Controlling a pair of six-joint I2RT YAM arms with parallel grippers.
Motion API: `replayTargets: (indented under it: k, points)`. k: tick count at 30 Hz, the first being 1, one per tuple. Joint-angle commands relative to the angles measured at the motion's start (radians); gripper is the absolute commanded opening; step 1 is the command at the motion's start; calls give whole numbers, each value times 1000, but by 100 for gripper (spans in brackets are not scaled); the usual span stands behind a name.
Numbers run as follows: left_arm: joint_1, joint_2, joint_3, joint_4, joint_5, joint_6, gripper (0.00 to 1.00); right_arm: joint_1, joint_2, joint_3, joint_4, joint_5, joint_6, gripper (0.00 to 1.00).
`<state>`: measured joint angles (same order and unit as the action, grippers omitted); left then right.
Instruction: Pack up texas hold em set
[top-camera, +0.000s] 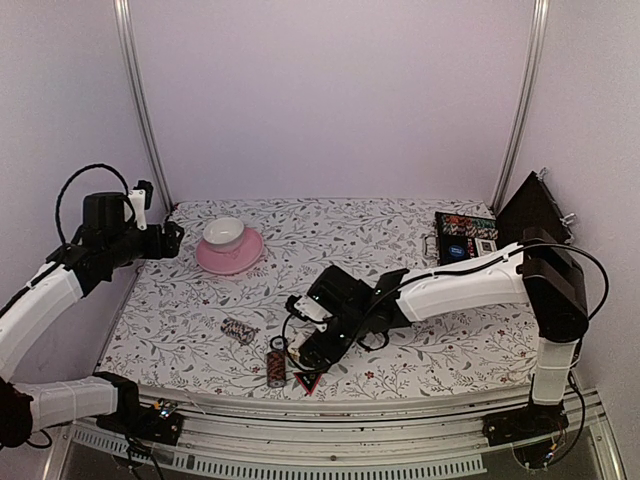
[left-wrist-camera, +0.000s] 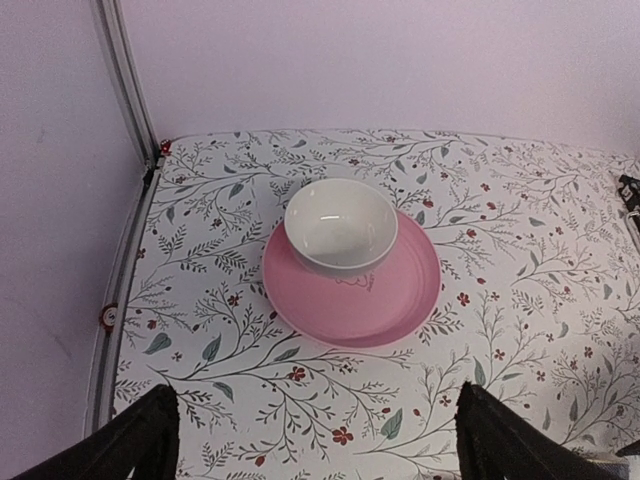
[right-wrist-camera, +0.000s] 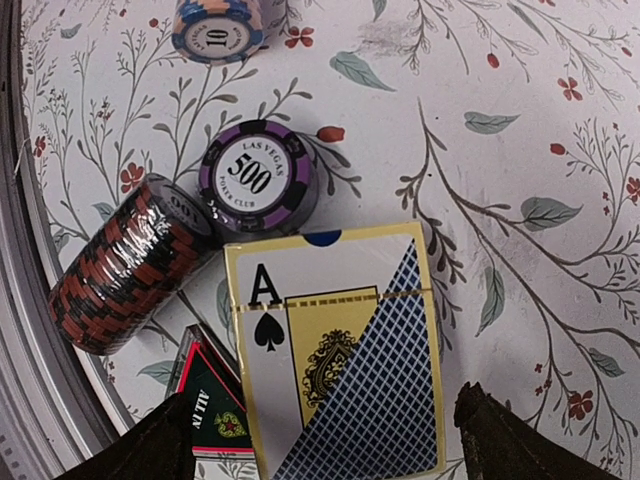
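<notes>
Right gripper (right-wrist-camera: 325, 455), jaws spread, hangs over a card deck (right-wrist-camera: 340, 350) beside chip rolls (right-wrist-camera: 120, 270) and the triangle marker (right-wrist-camera: 215, 412) at the table (top-camera: 420, 365) front; the open black case (top-camera: 465, 238) sits far right. Left gripper (left-wrist-camera: 315, 445), likewise spread, faces the pink saucer (left-wrist-camera: 405, 290).

From above and behind the arm bases we look down over the whole table (top-camera: 400, 225). Our left wrist view faces forward, with the pink saucer (left-wrist-camera: 400, 300) well ahead of the left gripper (left-wrist-camera: 310, 455). Our right wrist view looks steeply down, close on the card deck (right-wrist-camera: 120, 265) just ahead of the right gripper (right-wrist-camera: 320, 455). The overhead view shares that pink saucer (top-camera: 245, 258) and a chip roll (top-camera: 276, 365).
</notes>
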<state>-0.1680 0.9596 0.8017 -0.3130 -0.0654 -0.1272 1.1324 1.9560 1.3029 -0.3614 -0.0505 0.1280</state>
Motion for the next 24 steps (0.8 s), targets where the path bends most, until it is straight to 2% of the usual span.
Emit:
replayTargets:
  k: [1, 24]
  points:
    - [1, -9, -15, 3, -2, 3, 96, 6, 37, 51, -39, 29, -41, 90]
    - [-1, -9, -15, 0, -8, 5, 96, 20, 98, 73, -79, 61, -51, 80]
